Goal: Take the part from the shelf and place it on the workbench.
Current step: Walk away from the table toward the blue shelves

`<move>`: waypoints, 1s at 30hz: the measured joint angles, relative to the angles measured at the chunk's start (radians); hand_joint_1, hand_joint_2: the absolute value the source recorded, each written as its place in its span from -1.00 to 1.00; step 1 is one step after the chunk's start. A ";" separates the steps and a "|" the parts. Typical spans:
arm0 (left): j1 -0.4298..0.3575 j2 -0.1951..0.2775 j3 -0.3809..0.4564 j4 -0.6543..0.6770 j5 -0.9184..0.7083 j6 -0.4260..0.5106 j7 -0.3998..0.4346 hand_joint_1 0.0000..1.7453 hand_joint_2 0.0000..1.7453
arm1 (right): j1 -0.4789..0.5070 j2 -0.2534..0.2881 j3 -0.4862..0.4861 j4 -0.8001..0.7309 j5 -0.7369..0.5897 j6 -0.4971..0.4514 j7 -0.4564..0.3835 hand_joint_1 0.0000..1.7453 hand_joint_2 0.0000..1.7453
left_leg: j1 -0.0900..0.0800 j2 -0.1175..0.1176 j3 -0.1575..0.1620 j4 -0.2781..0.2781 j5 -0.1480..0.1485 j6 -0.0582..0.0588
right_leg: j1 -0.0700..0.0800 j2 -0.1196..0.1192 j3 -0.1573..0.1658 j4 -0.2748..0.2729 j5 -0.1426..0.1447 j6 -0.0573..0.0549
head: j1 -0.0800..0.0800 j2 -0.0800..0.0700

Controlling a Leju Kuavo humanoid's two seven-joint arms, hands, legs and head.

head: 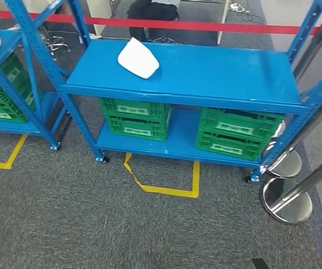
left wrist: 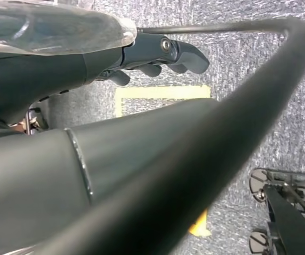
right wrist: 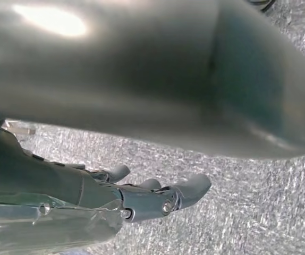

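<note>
While on the blue shelf (head: pixel 235 73), white part (head: pixel 137 58) well apart from both empty, loosely extended hands (left wrist: pixel 159 56) (right wrist: pixel 154 196).

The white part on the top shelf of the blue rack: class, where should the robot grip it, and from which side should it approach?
The white part lies flat on the blue shelf, near its back edge, with clear surface around it. Probably best to come from the front and above, closing on the narrower near-right end across its width. Both the left hand and right hand hold nothing.
</note>
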 joint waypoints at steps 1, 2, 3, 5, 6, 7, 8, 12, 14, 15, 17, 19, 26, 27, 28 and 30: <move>0.000 -0.001 0.000 0.000 0.000 0.000 0.000 -1.00 -1.00 | 0.000 -0.001 0.000 0.000 -0.003 -0.001 -0.002 -1.00 -1.00 | 0.000 0.000 0.001 -0.001 0.000 -0.001 | 0.001 0.000 0.001 0.000 -0.002 -0.011 | 0.005 0.000; 0.001 -0.002 0.000 0.000 0.001 0.000 0.000 -1.00 -1.00 | 0.001 -0.002 0.000 0.000 -0.006 -0.001 -0.003 -1.00 -1.00 | 0.001 0.001 0.002 -0.003 0.000 -0.001 | 0.002 0.000 0.002 0.000 -0.004 -0.023 | 0.009 0.000; 0.001 -0.002 0.000 0.000 0.001 0.000 0.000 -1.00 -1.00 | 0.001 -0.002 0.000 0.000 -0.009 -0.002 -0.004 -1.00 -1.00 | -0.002 0.001 0.003 -0.001 -0.002 -0.001 | 0.002 -0.001 0.004 -0.003 -0.002 -0.032 | 0.014 0.000; 0.001 -0.002 0.000 0.000 0.001 0.000 0.000 -1.00 -1.00 | 0.001 -0.002 0.000 0.000 -0.014 -0.002 -0.005 -1.00 -1.00 | -0.005 0.001 0.003 0.001 -0.005 0.007 | -0.001 -0.001 0.008 -0.009 0.002 -0.018 | 0.023 0.000; 0.001 -0.001 -0.001 0.000 0.001 0.000 0.000 -1.00 -1.00 | 0.001 -0.002 -0.001 0.000 -0.016 -0.002 -0.006 -1.00 -1.00 | -0.007 0.001 0.003 0.003 -0.006 0.011 | -0.002 -0.001 0.010 -0.013 0.004 -0.009 | 0.028 0.000; 0.001 -0.001 -0.001 0.000 0.001 0.000 0.000 -1.00 -1.00 | 0.001 -0.002 -0.001 0.000 -0.017 -0.003 -0.006 -1.00 -1.00 | -0.009 0.001 0.002 0.004 -0.008 0.014 | -0.004 0.000 0.011 -0.015 0.004 0.000 | 0.031 0.000; 0.001 -0.001 -0.001 0.000 0.001 0.000 0.000 -1.00 -1.00 | 0.001 -0.002 -0.001 0.000 -0.019 -0.003 -0.007 -1.00 -1.00 | -0.010 0.001 0.002 0.006 -0.009 0.017 | -0.006 0.000 0.012 -0.016 0.004 0.007 | 0.034 0.000; 0.001 -0.001 -0.001 0.000 0.001 0.000 0.000 -1.00 -1.00 | 0.001 -0.002 -0.001 0.000 -0.025 -0.003 -0.010 -1.00 -1.00 | -0.015 0.001 0.000 0.016 -0.016 0.028 | -0.011 0.000 0.015 -0.018 0.001 0.032 | 0.039 0.000; 0.000 0.000 -0.001 0.000 0.000 0.000 0.000 -1.00 -1.00 | 0.001 -0.002 -0.001 0.000 -0.028 -0.003 -0.010 -1.00 -1.00 | -0.017 0.001 0.000 0.018 -0.019 0.033 | -0.012 0.000 0.017 -0.019 0.000 0.039 | 0.039 0.000; 0.000 0.000 -0.002 0.000 0.000 0.000 0.000 -1.00 -1.00 | 0.001 -0.002 -0.001 0.000 -0.029 -0.003 -0.011 -1.00 -1.00 | -0.015 0.002 0.002 0.014 -0.018 0.037 | -0.012 0.000 0.018 -0.019 -0.002 0.043 | 0.040 0.000; 0.000 0.000 -0.002 0.000 0.000 0.000 0.000 -1.00 -1.00 | 0.001 -0.003 -0.001 0.000 -0.029 -0.003 -0.011 -1.00 -1.00 | -0.008 0.006 0.008 0.003 -0.014 0.045 | -0.012 -0.002 0.002 0.016 -0.026 0.046 | 0.045 0.000; 0.001 -0.001 -0.003 0.000 0.000 0.000 0.000 -1.00 -1.00 | 0.001 -0.003 -0.001 0.000 -0.031 -0.004 -0.013 -1.00 -1.00 | -0.005 0.011 0.014 -0.003 -0.013 0.051 | -0.011 -0.004 -0.056 0.138 -0.088 0.045 | 0.059 0.000; 0.002 -0.001 -0.006 0.000 0.000 -0.001 0.000 -1.00 -1.00 | 0.005 -0.005 -0.001 0.000 -0.035 -0.005 -0.013 -1.00 -1.00 | 0.000 0.019 0.033 0.002 -0.029 0.031 | -0.010 -0.023 -0.054 0.084 -0.001 0.041 | 0.089 0.000; 0.001 -0.001 -0.006 0.000 0.001 -0.001 0.000 -1.00 -1.00 | 0.004 -0.005 -0.001 0.000 -0.035 -0.005 -0.014 -1.00 -1.00 | -0.001 0.020 0.034 0.004 -0.031 0.024 | -0.008 -0.028 -0.033 0.038 0.013 0.038 | 0.093 0.000; 0.001 -0.001 -0.006 0.000 0.001 -0.001 0.000 -1.00 -1.00 | 0.003 -0.005 -0.001 0.000 -0.035 -0.005 -0.014 -1.00 -1.00 | -0.002 0.023 0.033 0.005 -0.031 0.018 | -0.005 -0.031 -0.025 0.018 0.014 0.034 | 0.093 0.000; 0.001 -0.001 -0.006 0.000 0.001 -0.001 0.000 -1.00 -1.00 | 0.001 -0.005 -0.001 0.000 -0.035 -0.005 -0.015 -1.00 -1.00 | -0.001 0.028 0.032 0.005 -0.029 0.006 | -0.001 -0.024 -0.024 0.016 0.014 0.021 | 0.086 0.000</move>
